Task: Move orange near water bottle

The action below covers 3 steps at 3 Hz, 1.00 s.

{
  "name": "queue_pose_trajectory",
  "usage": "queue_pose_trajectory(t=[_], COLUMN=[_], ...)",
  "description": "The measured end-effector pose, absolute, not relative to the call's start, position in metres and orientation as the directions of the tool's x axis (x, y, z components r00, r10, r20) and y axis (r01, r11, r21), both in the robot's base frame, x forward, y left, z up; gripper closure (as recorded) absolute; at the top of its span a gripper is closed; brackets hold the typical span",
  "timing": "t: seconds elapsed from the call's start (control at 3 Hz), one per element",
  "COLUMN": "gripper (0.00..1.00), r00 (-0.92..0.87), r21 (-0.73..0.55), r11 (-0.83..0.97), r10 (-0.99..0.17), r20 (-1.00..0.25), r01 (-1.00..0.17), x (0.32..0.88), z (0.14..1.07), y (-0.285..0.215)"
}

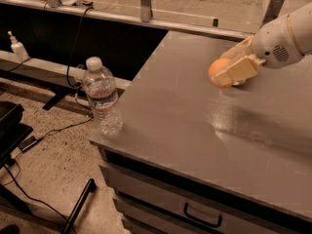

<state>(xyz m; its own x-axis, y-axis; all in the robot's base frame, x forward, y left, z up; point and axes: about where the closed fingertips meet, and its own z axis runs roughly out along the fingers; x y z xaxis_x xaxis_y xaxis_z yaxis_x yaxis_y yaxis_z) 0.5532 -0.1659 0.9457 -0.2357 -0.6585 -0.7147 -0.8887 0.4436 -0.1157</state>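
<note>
- The orange [215,70] is clamped in the pincer [228,75] near the table's [195,130] far edge.
- The water bottle [101,94] is stood at its near-left corner.

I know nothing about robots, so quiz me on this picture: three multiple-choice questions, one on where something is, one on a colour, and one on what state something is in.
1. Where is the water bottle?
A) at the table's front-left corner
B) on the floor
C) beside the orange

2. What colour is the bottle's cap?
A) blue
B) white
C) red

3. What is the hand doing?
A) hanging empty
B) gripping the bottle
C) holding the orange

Answers:
1 A: the bottle stands upright at that corner.
2 B: the cap is plainly white.
3 C: the hand's fingers are closed on the orange over the table's far right side.
</note>
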Motion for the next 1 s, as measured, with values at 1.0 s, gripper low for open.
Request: queue_pose_trajectory(t=[1.0], gripper=[1.0], r00=[-0.164], r21=[-0.109], r11=[0.361], r10=[-0.646], r20=[-0.745], r01=[-0.926], x=[0.557], z=[0.913], y=[-0.138])
